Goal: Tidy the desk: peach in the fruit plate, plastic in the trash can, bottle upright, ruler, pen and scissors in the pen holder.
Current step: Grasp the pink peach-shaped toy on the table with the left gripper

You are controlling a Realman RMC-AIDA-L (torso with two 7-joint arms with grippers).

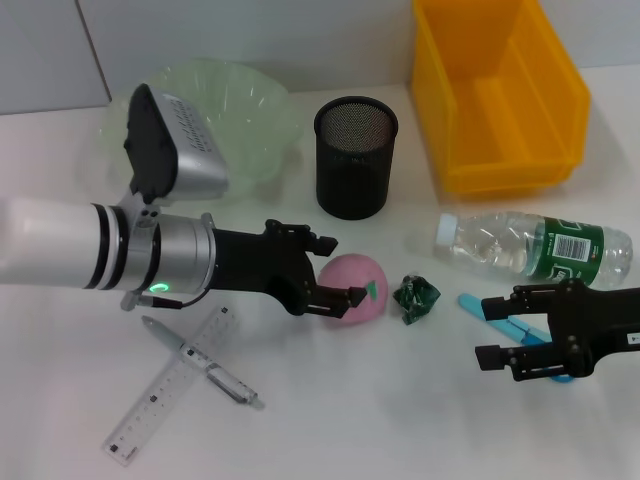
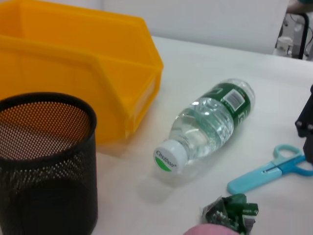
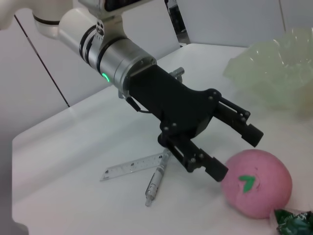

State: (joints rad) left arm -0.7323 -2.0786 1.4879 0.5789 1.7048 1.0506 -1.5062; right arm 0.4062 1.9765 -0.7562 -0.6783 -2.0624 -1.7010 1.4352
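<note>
The pink peach point(image 1: 366, 284) lies at mid-table; it also shows in the right wrist view point(image 3: 257, 183). My left gripper point(image 1: 342, 272) is open, its fingertips just at the peach's left side, not closed on it. A crumpled green plastic scrap point(image 1: 416, 298) lies right of the peach. The water bottle point(image 1: 535, 247) lies on its side. My right gripper point(image 1: 490, 332) is open over the blue scissors point(image 1: 476, 306), in front of the bottle. The clear ruler point(image 1: 170, 385) and grey pen point(image 1: 200, 360) lie crossed at the front left. The black mesh pen holder point(image 1: 356, 155) stands empty behind the peach.
The pale green fruit plate point(image 1: 240, 110) sits at the back left, partly behind my left arm. A yellow bin point(image 1: 495, 90) stands at the back right, next to the pen holder point(image 2: 44, 161). The bottle's cap point(image 2: 166, 159) points toward the pen holder.
</note>
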